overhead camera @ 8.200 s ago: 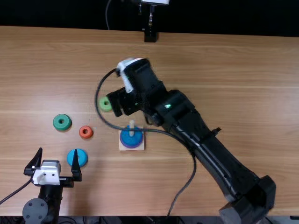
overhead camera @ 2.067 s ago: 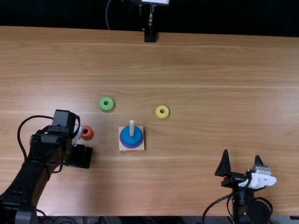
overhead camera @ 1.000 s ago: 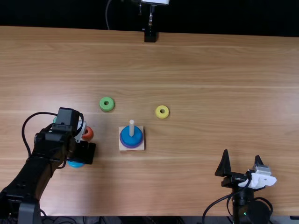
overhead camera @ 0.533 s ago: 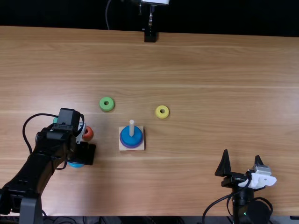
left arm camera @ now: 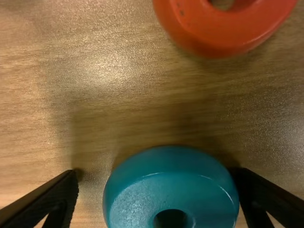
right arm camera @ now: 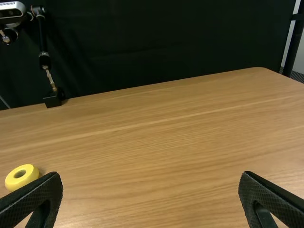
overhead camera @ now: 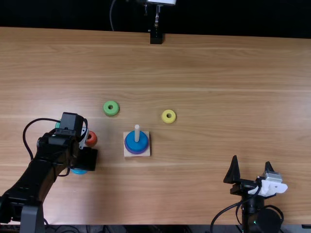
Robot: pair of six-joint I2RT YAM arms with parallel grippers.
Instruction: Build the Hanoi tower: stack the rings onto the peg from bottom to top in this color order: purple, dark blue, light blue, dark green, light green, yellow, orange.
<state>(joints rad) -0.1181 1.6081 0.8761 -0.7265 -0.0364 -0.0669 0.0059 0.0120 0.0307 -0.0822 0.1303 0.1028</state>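
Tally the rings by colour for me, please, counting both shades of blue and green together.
Purple ring: 1
Blue: 2 (dark blue ring, light blue ring)
Green: 2 (dark green ring, light green ring)
Yellow ring: 1
Orange ring: 1
Total: 7

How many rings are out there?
7: purple and dark blue on the peg; light green, yellow and orange loose on the table; light blue at the left claw, dark green beside the left arm, both partly hidden.
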